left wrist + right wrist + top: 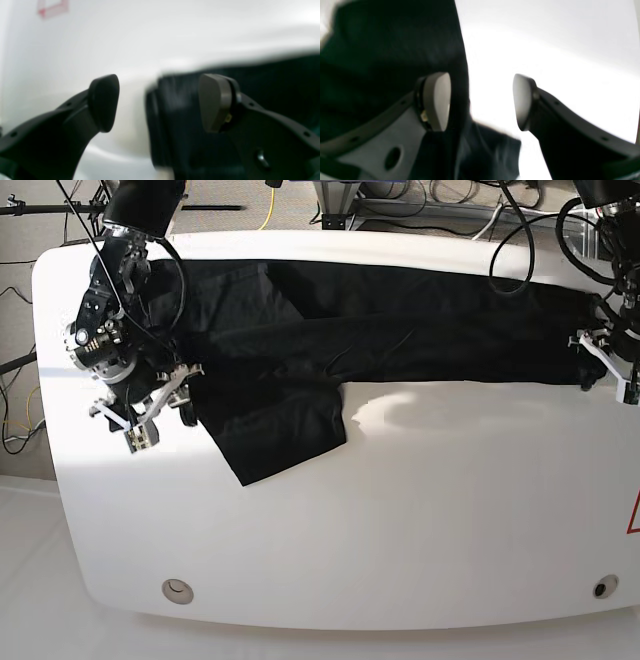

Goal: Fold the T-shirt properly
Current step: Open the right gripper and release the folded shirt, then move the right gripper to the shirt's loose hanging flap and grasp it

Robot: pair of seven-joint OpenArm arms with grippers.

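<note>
Black cloth is what you are working with: the T-shirt (330, 330) lies spread in a long band across the far half of the white surface (400, 510), reaching almost from its left edge to its right edge. One flap hangs down toward you on the left, and a few soft folds show in the middle. No print shows, so the plain side seems to be up.

It looks thin, light and floppy. It will bend and slide when you pull it, and it should not break. Take it by an edge or a corner, where the cloth is easy to pinch, not in the flat middle.

Your right pincer (150, 415) sits at the left end of the shirt. Its jaws stand apart, and in the right wrist view (481, 102) a dark edge of cloth hangs just beside one finger, but nothing is squeezed.

Your left pincer (605, 370) sits at the right end of the shirt. It is wide open too. In the left wrist view (158, 102) a thick cloth edge lies between the jaws, close to one pad, not pinched. That view is blurry.
</note>
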